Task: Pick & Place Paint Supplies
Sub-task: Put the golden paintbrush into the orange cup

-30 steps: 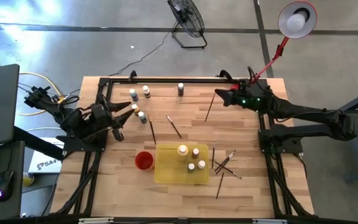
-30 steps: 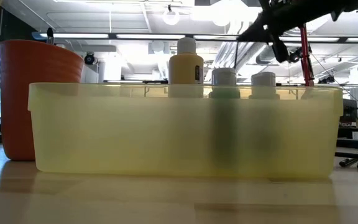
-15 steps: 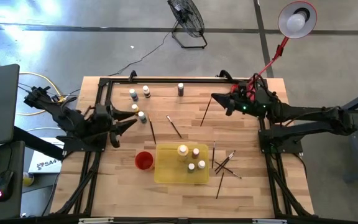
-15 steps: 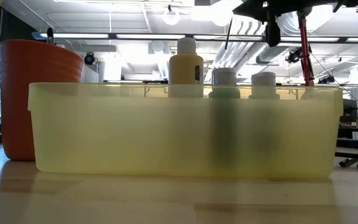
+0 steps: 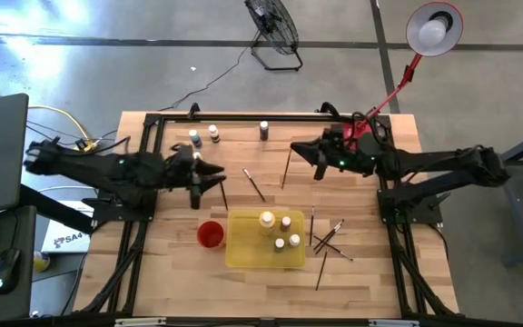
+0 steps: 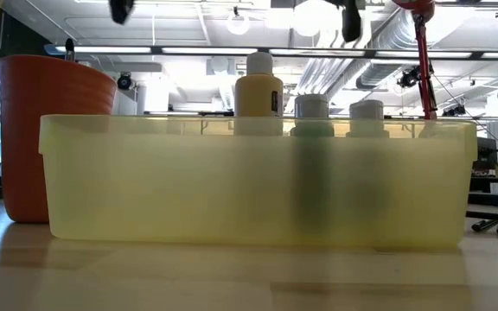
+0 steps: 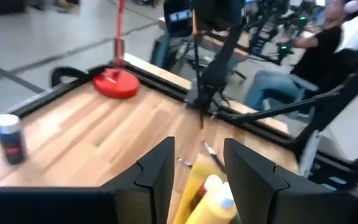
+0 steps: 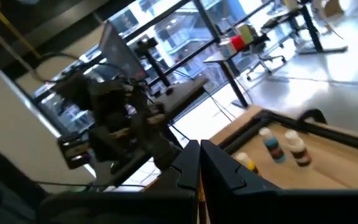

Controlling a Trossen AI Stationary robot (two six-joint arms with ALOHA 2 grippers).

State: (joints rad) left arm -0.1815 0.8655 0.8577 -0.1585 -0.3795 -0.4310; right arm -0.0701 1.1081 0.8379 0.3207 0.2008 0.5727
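The right jaws (image 5: 317, 156) pinch a paintbrush (image 5: 285, 170) hanging below; the left jaws (image 5: 209, 177) are part open and empty.

surface (image 5: 361, 272): pale wood planks, smooth, satin
tray (image 6: 258, 186): translucent yellow plastic, frosted
cup (image 6: 33, 130): matt red plastic
frame (image 5: 243, 116): black metal

Four pale-capped paint bottles (image 5: 280, 232) stand upright in the yellow tray (image 5: 243, 256), the larger yellowish one (image 5: 267, 221) at the middle of its far edge. A dark bottle (image 5: 264, 130) stands alone near the far edge, and two more bottles (image 5: 204, 136) stand together left of it. One thin dark paintbrush (image 5: 254, 184) lies flat mid-table, another (image 5: 286, 169) hangs tilted, and several crossed brushes (image 5: 329, 240) lie just right of the tray
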